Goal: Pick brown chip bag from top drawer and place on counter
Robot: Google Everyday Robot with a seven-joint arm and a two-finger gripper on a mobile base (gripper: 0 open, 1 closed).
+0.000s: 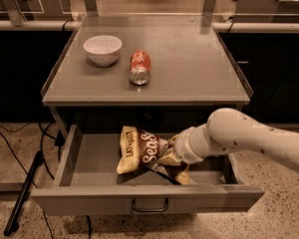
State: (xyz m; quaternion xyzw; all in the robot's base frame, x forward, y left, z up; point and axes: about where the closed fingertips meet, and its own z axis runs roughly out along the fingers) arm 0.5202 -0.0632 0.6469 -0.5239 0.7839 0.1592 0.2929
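The brown chip bag (142, 152) with white "Sea Salt" lettering lies tilted in the open top drawer (139, 199), near its middle. My gripper (173, 158) reaches into the drawer from the right, at the end of the white arm, and is shut on the bag's right end, which bunches up around it. The bag's left end rests low toward the drawer floor. The counter (189, 68) is the grey cabinet top above the drawer.
A white bowl (102, 49) and a red soda can (140, 67) on its side sit on the counter's left half. A dark pole (22, 195) and cables lie on the floor to the left. Dark cabinets flank both sides.
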